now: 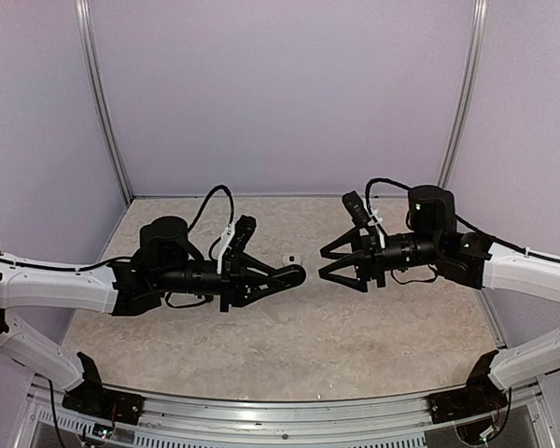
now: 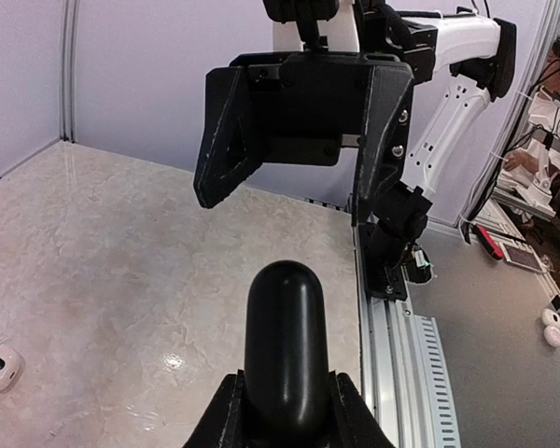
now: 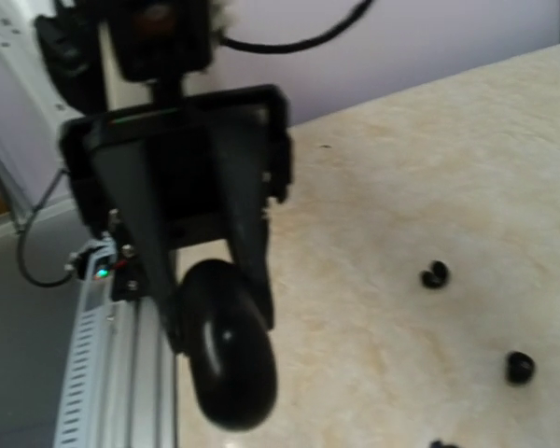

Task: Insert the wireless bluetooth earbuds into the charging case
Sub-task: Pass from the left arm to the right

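Observation:
A glossy black pebble-shaped charging case (image 2: 285, 327) sticks out from between my left gripper's (image 2: 285, 387) fingers, which are shut on its lower end; its lid looks closed. The top view shows that gripper (image 1: 297, 273) held above the table's middle, facing my right gripper (image 1: 325, 264) a short gap away. The right gripper's (image 2: 289, 201) fingers are spread wide, open with nothing between them. In the right wrist view the held case (image 3: 229, 364) is blurred, and two tiny black earbuds (image 3: 435, 274) (image 3: 518, 366) lie loose on the table.
A small white case (image 2: 0, 367) with a dark dot rests on the table beside the left arm, also visible from above as a white case (image 1: 292, 259). Another small dark object (image 3: 443, 445) is cut off by the frame edge. A metal rail (image 2: 401, 364) borders the table.

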{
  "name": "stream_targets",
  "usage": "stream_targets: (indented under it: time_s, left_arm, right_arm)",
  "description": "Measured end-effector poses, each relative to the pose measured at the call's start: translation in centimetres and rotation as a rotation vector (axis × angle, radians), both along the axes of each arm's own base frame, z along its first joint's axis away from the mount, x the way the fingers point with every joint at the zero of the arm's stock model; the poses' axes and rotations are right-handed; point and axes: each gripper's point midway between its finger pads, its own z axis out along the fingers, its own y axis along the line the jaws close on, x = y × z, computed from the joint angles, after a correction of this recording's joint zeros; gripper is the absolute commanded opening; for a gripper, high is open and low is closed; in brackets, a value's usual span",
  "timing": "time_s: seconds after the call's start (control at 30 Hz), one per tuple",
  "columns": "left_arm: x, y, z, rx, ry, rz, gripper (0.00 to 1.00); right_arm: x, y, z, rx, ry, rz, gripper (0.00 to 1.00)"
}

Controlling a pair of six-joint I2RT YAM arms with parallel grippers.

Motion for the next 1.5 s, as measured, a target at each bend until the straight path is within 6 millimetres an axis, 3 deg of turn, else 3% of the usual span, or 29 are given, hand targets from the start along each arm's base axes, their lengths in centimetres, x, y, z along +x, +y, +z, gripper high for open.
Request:
stream_targets:
  time_s: [0.43, 0.83, 1.5]
  left_arm:
    - [-1.0, -0.2, 1.4, -0.058, 0.012, -0.057, 0.04]
    - [-1.3, -0.4, 2.3, -0.094, -0.015, -0.07, 0.04]
    - [-1.6, -0.7, 3.2, -0.129, -0.042, -0.082, 0.03]
  right_arm:
    - [-3.2, 2.7, -1.1, 0.037, 0.023, 0.152, 0.53]
    - [-3.5, 4.1, -1.3, 0.067, 0.007, 0.193, 0.46]
    - [-3.8, 4.6, 0.8, 0.153, -0.027, 0.219, 0.29]
